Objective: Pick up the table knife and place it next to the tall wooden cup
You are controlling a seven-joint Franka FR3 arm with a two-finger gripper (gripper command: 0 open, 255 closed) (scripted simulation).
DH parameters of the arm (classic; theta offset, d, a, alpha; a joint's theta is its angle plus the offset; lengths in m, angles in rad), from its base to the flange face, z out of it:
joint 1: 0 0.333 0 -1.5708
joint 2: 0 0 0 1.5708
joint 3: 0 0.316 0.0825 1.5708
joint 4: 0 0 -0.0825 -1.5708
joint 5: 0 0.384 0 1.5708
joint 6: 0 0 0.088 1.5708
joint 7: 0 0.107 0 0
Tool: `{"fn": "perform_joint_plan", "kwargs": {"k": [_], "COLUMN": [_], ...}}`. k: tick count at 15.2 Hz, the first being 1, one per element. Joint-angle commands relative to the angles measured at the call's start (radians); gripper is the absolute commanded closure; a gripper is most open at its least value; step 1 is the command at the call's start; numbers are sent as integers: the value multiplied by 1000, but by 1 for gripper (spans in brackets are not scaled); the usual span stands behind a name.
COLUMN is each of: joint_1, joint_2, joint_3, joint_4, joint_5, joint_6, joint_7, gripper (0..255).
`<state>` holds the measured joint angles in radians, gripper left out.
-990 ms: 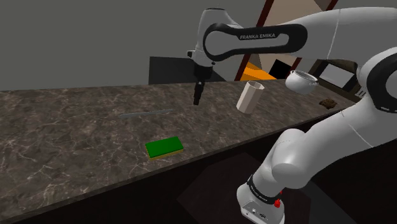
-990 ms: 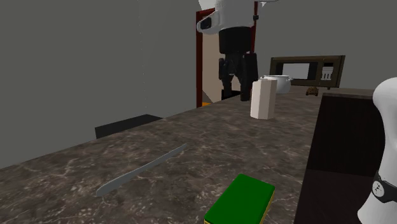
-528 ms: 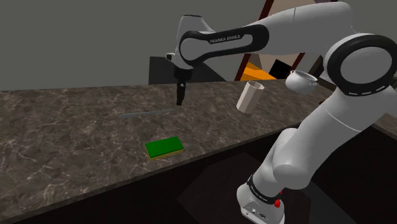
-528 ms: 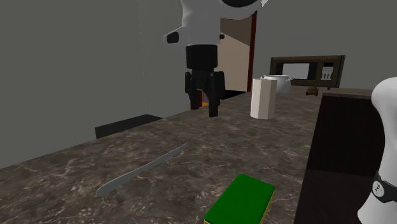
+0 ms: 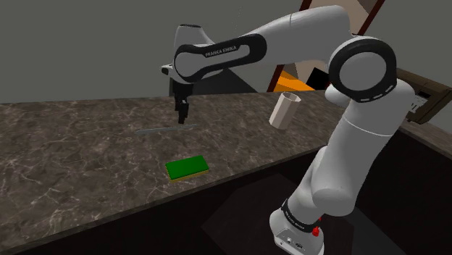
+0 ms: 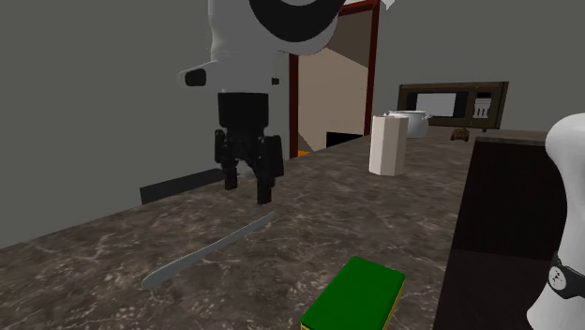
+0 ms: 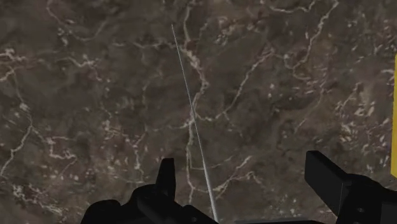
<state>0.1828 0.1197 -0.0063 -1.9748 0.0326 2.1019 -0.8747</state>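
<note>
Your black jaws are spread wide, hanging over one end of the long, thin grey knife (image 7: 194, 121) (it lies flat). It rests midway between the long edges of the dark, veiny stone table (image 5: 72, 145). The tall pale cup (image 5: 283, 109) stands well apart. A flat green block (image 5: 187, 168) lies near the front edge.

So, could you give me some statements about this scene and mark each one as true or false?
1. The gripper hangs open above the knife. True.
2. The knife is clasped between the fingers. False: it lies flat on the counter, and nothing holds it.
3. A green block lies on the same counter as the knife. True.
4. The gripper holds the pale tall cup. False: the cup stands apart from it, untouched.
</note>
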Motion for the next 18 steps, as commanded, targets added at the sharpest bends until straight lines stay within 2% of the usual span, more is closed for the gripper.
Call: {"fn": "perform_joint_plan", "kwargs": {"k": [1,4,12,18], "joint_1": [5,16,18,18], "joint_2": [71,156,204,204], "joint_3": [11,33,35,35], "joint_4": [67,151,112,112], "joint_5": [5,7,8,8], "joint_6": [14,29,116,116], "joint_7": [-55,-117,-117,-117], "gripper": [0,0,0,0]}}
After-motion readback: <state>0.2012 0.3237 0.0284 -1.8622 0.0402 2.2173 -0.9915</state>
